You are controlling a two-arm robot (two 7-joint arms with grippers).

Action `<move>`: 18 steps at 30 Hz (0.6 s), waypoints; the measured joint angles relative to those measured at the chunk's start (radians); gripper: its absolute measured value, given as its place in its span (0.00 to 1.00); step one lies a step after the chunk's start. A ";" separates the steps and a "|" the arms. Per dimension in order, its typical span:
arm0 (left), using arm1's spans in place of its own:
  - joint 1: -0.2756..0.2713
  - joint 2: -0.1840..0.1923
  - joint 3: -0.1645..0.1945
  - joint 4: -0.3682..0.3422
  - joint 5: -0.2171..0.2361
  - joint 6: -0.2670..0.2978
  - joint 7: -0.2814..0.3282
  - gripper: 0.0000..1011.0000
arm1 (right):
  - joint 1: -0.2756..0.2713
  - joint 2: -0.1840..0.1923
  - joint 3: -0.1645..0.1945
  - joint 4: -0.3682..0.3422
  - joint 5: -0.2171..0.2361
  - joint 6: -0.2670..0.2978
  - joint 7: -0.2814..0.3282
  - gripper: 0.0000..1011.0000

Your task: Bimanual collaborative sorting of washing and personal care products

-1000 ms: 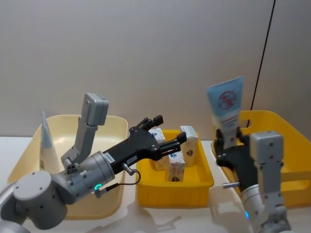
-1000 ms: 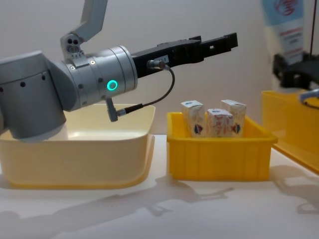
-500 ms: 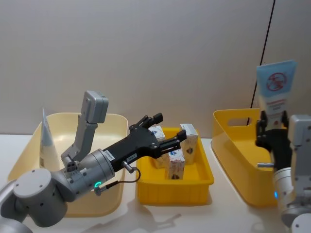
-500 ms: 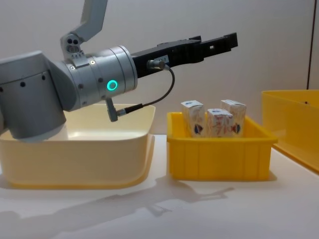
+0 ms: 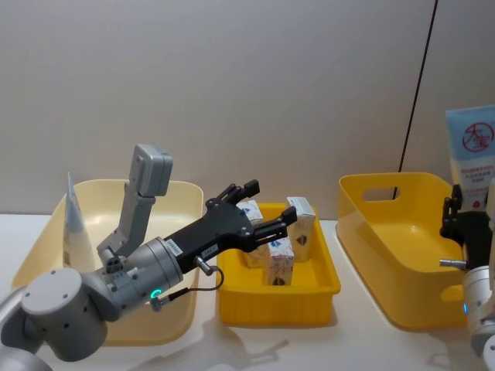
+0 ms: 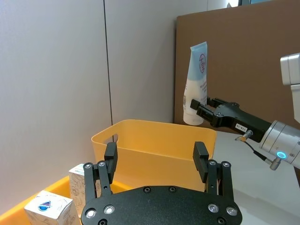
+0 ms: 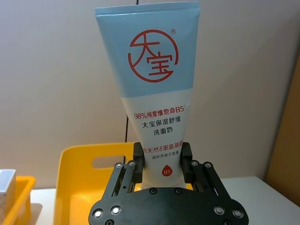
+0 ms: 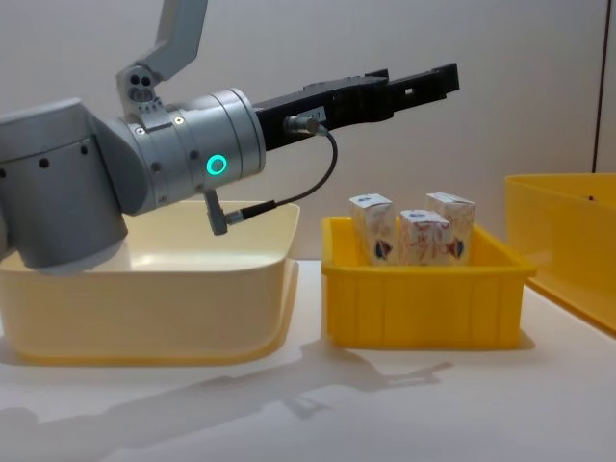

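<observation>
The right gripper [image 7: 161, 157] clamps a pale-blue cleanser tube [image 7: 157, 84] upright near the big yellow bin [image 5: 387, 255]. The left gripper [image 5: 268, 205] hangs spread-fingered above the white cartons [image 8: 414, 236].

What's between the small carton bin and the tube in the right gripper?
The large yellow bin, standing left of the held tube in the head view.

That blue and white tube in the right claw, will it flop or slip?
The tube stands straight above the right claw, so probably fairly stiff. Its skin looks smooth, so it may slip. Held low, it could sway.
</observation>
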 joint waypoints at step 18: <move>0.000 0.000 0.000 0.000 0.000 0.000 0.000 0.99 | -0.006 -0.015 0.019 0.009 0.011 0.145 0.041 0.45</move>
